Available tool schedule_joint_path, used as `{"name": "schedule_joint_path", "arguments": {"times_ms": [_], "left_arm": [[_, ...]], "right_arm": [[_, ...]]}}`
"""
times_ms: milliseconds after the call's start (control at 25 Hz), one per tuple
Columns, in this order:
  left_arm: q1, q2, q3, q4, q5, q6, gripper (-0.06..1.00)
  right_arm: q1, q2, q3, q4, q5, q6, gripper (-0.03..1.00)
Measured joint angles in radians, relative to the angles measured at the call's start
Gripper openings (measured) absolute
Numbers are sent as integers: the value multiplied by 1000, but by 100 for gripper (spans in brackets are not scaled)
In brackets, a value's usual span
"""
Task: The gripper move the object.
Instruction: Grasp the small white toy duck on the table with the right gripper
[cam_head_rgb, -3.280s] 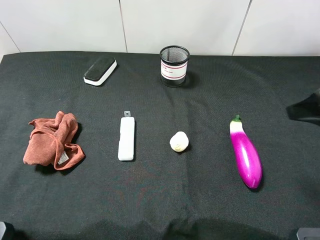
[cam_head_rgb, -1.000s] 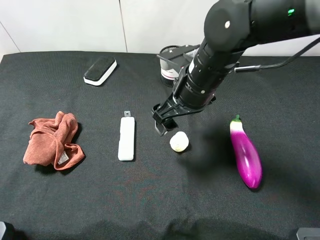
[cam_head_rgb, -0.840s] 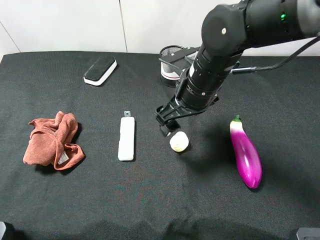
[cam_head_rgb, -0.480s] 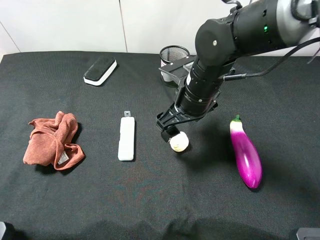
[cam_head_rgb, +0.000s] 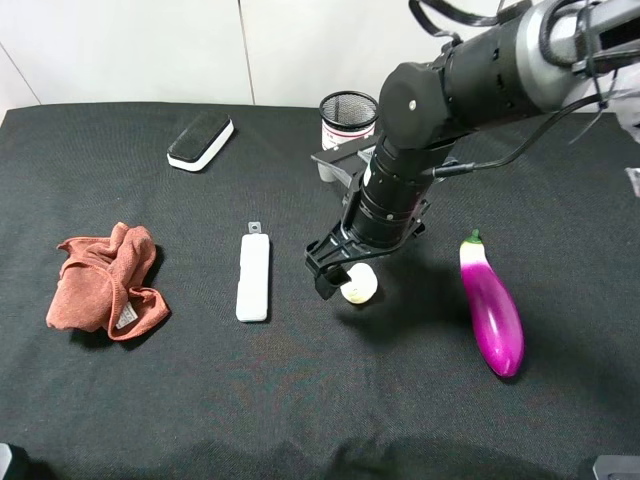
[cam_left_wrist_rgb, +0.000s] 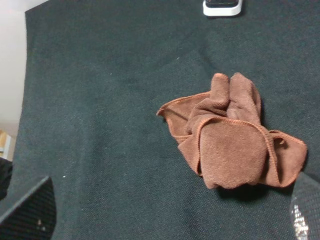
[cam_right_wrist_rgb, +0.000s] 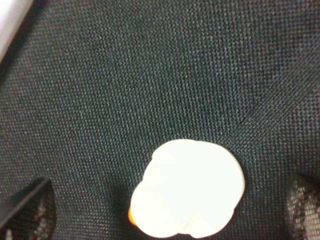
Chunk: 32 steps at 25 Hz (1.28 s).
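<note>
A black cloth covers the bench (cam_head_rgb: 200, 400), with pale wall panels behind it. The object (cam_head_rgb: 360, 286), a small cream-white bulb, lies on the cloth near the middle of the bench. A purple eggplant (cam_head_rgb: 492, 305) lies at its 3 o'clock, a long white bar (cam_head_rgb: 254, 277) at its 9 o'clock and a mesh cup (cam_head_rgb: 348, 120) at its 12 o'clock, all well apart from it. The right gripper (cam_head_rgb: 340, 278) hangs low over the bulb. In the right wrist view we see its fingers (cam_right_wrist_rgb: 27, 210) spread apart, with the bulb (cam_right_wrist_rgb: 187, 187) between them and bare cloth on either side, so nothing is clamped yet. The left gripper plays no part. Its fingers (cam_left_wrist_rgb: 30, 210) are also apart and empty, well back from the rust-coloured rag (cam_left_wrist_rgb: 232, 135) far out at 9 o'clock.

We judge this to be the moment just before the squeeze, and the risk lies there. The bulb is round and lobed, and it seems to sit slightly nearer one finger. That finger would touch it first and could roll it out of the gap. If the fingers close too high on the crown, the bulb may pop out downward. If they close too low, the tips may snag and drag the cloth.
</note>
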<state>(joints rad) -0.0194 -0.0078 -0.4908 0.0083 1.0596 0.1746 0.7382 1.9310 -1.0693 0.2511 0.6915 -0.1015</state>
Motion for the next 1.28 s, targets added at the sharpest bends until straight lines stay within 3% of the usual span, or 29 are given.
{"name": "schedule_joint_path", "arguments": {"times_ms": [920, 1080, 1280], "left_arm": [[0, 0, 0, 2, 0, 0, 99], [0, 0, 0, 3, 0, 0, 99], [0, 0, 0, 3, 0, 0, 99]], "right_arm": [[0, 89, 0, -24, -42, 0, 69], [0, 89, 0, -25, -42, 0, 61], [0, 89, 0, -26, -39, 1, 43]]}}
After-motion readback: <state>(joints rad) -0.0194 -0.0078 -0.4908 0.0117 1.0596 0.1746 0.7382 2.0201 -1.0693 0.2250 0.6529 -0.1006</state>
